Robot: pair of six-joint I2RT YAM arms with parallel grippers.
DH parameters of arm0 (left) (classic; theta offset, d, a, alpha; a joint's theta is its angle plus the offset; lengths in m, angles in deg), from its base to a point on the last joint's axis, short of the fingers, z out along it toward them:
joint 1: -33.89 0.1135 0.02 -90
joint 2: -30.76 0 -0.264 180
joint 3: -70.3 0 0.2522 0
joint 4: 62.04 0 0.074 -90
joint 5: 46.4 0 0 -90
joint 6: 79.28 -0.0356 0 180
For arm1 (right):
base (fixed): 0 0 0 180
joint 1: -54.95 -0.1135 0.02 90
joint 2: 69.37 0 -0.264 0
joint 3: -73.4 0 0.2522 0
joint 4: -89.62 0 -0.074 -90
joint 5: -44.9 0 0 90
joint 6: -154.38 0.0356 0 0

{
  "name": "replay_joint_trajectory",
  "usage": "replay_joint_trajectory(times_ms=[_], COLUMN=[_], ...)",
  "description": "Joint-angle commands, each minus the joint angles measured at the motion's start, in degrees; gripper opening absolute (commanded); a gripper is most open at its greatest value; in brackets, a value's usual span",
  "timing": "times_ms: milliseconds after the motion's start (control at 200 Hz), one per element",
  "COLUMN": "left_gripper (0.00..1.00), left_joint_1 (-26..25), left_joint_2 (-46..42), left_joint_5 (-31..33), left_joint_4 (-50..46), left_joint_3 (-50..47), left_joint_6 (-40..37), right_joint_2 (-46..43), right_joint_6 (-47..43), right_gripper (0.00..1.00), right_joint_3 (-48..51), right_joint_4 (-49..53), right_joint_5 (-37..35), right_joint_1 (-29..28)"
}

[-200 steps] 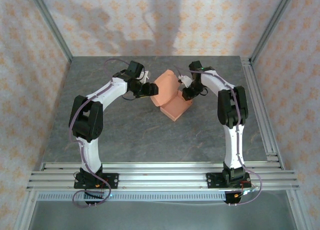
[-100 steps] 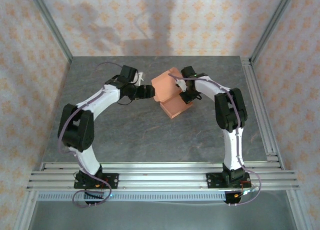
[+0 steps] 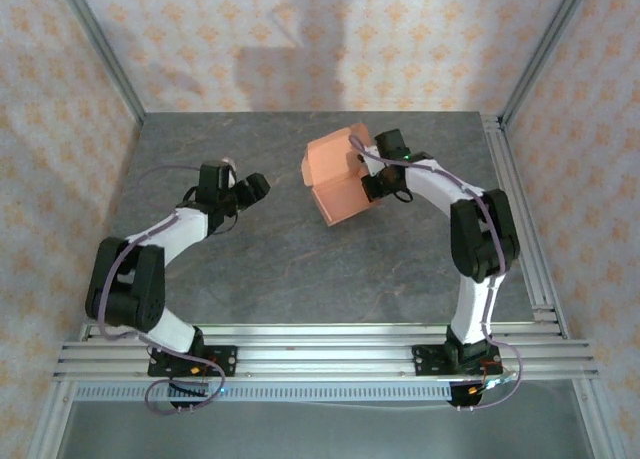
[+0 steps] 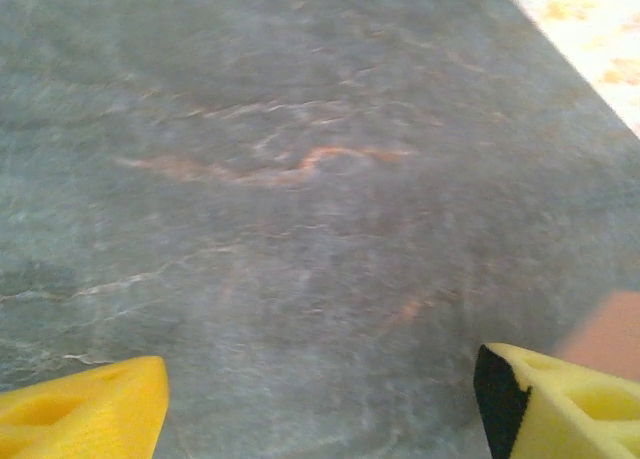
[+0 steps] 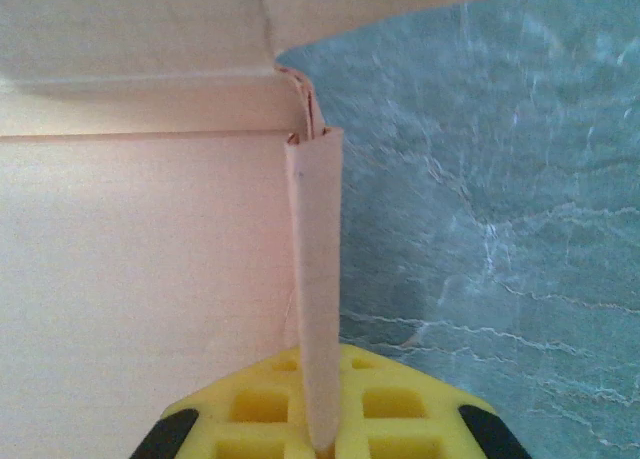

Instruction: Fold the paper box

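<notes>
Left gripper (image 3: 247,188) spread wide, holds nothing; arm stretched low over table (image 3: 260,259). Paper box (image 3: 335,179) well to its right, cut off at edge of left wrist view. Right arm bent inward. Right gripper (image 3: 368,182) pinches box side wall, fingertips partly hidden behind it. Lid flap stands up; long axis hard to tell.

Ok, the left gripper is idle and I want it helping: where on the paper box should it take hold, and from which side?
Likely the raised flap on the left of the paper box, approached from the left, where the open left gripper faces it. It is thin cardboard with a free edge, fit for a pinch; the right gripper clamps the opposite wall.
</notes>
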Motion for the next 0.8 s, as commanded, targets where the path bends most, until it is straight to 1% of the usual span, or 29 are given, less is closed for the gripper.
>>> replay_joint_trajectory(times_ms=[0, 45, 110, 175, 260, 370, 435, 460, 596, 796], left_gripper=[0.77, 0.74, 0.71, 0.69, 0.68, 0.63, 0.53, 0.51, 0.49, 0.48], left_joint_1=[-0.4, -0.8, -2.2, -4.6, -7.9, -10.4, -11.2, -11.4, -13.3, -14.9], left_joint_2=[3.6, 5.4, 7.8, 9.1, 9.6, 10.1, 10.2, 10.1, 10.3, 10.7], left_joint_5=[-3.1, -6.6, -13.7, -17.6, -19.5, -23.2, -25.0, -25.6, -27.9, -28.1], left_joint_4=[10.7, 14.1, 20.3, 21.9, 20.9, 23.5, 23.8, 23.6, 21.8, 20.2], left_joint_3=[-0.2, 0.2, 1.1, 3.4, 6.1, 8.1, 9.2, 9.5, 11.9, 14.2], left_joint_6=[4.6, 4.6, 3.2, 1.0, -2.2, -2.3, -2.9, -3.2, -4.6, -4.7], right_joint_2=[-6.7, -8.8, -11.6, -14.1, -16.8, -18.4, -18.7, -18.8, -18.8, -17.9], right_joint_6=[5.2, 6.7, 9.3, 11.5, 13.0, 13.6, 13.5, 13.4, 12.9, 12.2], right_gripper=[0.0, 0.0, 0.0, 0.0, 0.0, 0.0, 0.0, 0.0, 0.0, 0.0], right_joint_3=[2.6, 4.4, 6.8, 9.2, 11.9, 14.3, 14.8, 14.9, 15.7, 15.7], right_joint_4=[-7.0, -9.5, -13.6, -17.8, -22.5, -26.2, -26.7, -26.7, -27.4, -27.5], right_joint_5=[8.9, 11.9, 15.3, 18.4, 21.9, 24.0, 24.3, 24.3, 24.8, 23.7], right_joint_1=[0.3, 0.2, 0.2, -0.2, -0.8, -1.1, -1.2, -1.3, -1.9, -2.8])
